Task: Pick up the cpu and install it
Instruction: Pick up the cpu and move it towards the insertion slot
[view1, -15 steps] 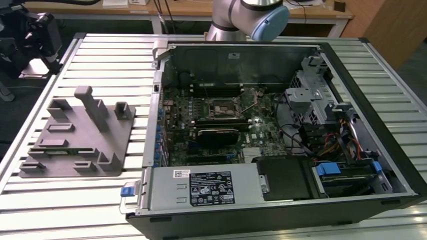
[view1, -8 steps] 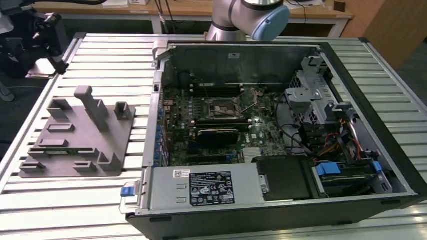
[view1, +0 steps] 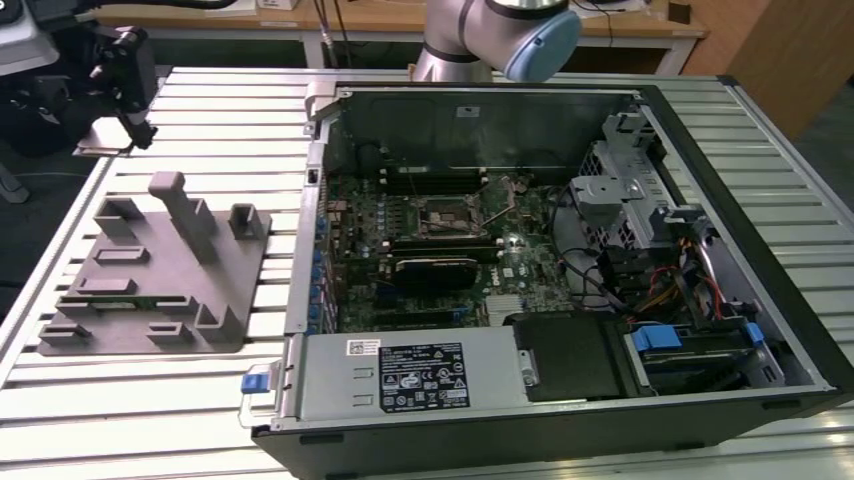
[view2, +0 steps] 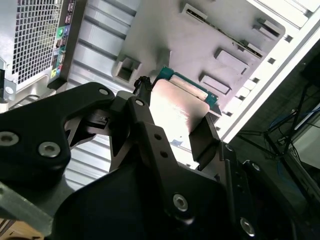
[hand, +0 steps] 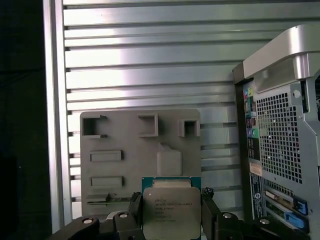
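cpu (hand: 171, 212): one edge cut off by the frame in the first wrist view, both flanks covered by gripper (hand: 171, 200) fingers (hand: 209, 212). Second wrist view: its top is washed out by glare and partly behind the fingers. Exterior view: arm (view1: 461, 35) cropped at 12 o'clock.

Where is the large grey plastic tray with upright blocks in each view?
Exterior view: grey plastic tray on the slatted table, at the exterior view's left of the open black computer case.
First wrist view: tray beyond the silver-topped cpu, beside the case.
Second wrist view: tray beyond the cpu.
Shared landmark: the case.
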